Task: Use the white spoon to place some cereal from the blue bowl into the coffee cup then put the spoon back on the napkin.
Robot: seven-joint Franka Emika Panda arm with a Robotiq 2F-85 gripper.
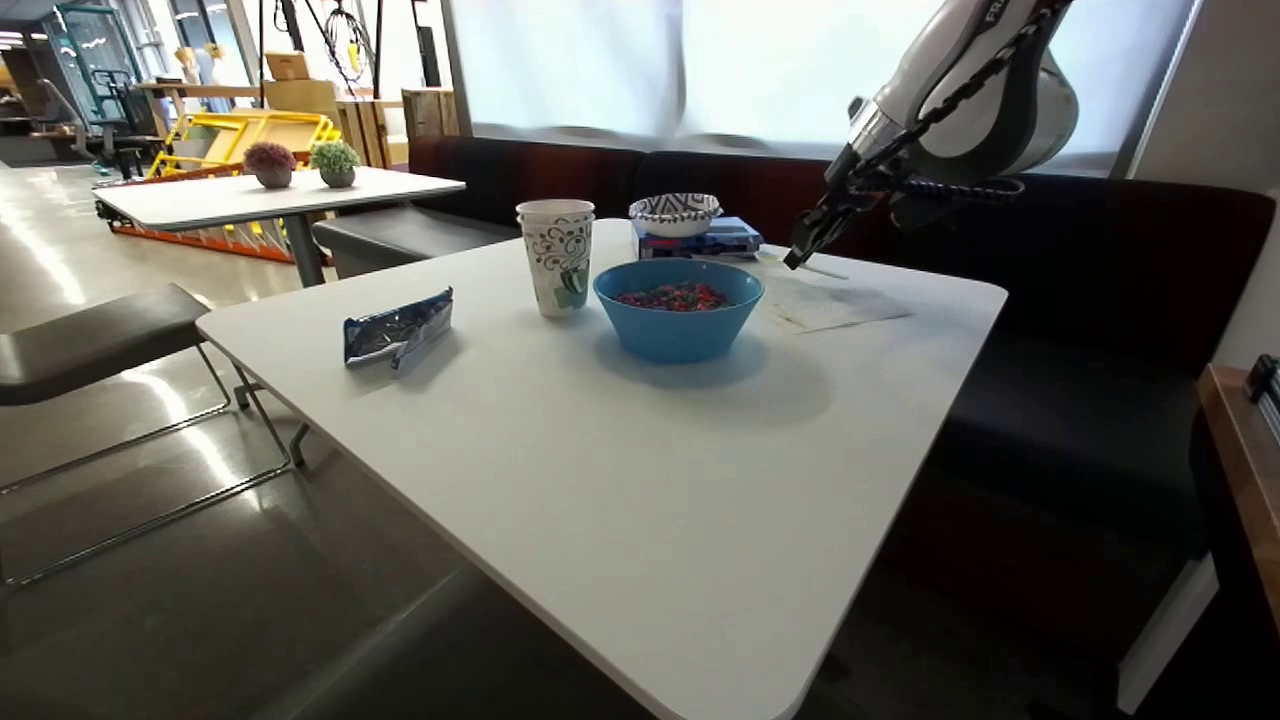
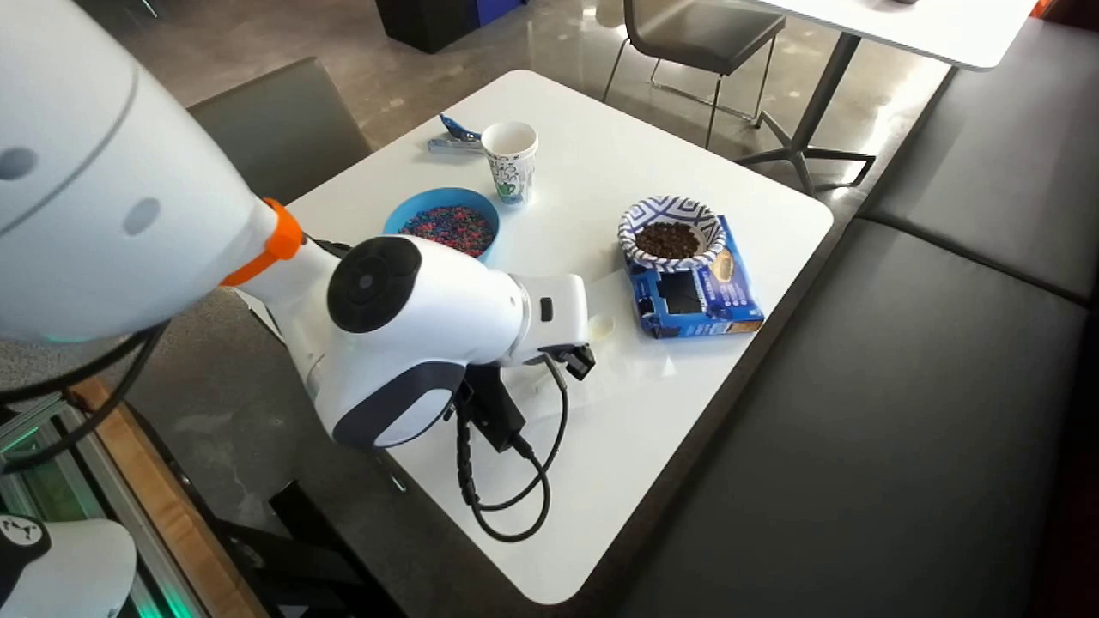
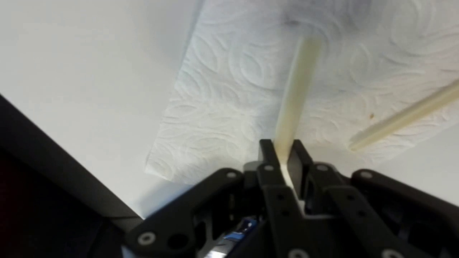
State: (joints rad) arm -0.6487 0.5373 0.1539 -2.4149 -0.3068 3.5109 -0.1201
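Wrist view — gripper (image 3: 282, 145) pinches spoon (image 3: 297, 93) near napkin (image 3: 215, 122) edge.

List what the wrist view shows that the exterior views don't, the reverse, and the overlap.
Only the wrist view: the black gripper shut on what is probably the slim white spoon, and the embossed swirls of the thin white paper napkin.

Only the exterior views: the round bright-blue bowl, its small reddish, mixed-colour cereal, and the tall, dark-patterned white paper coffee cup.

Shared: the white tabletop; gripper and napkin too, farther off in an exterior view.
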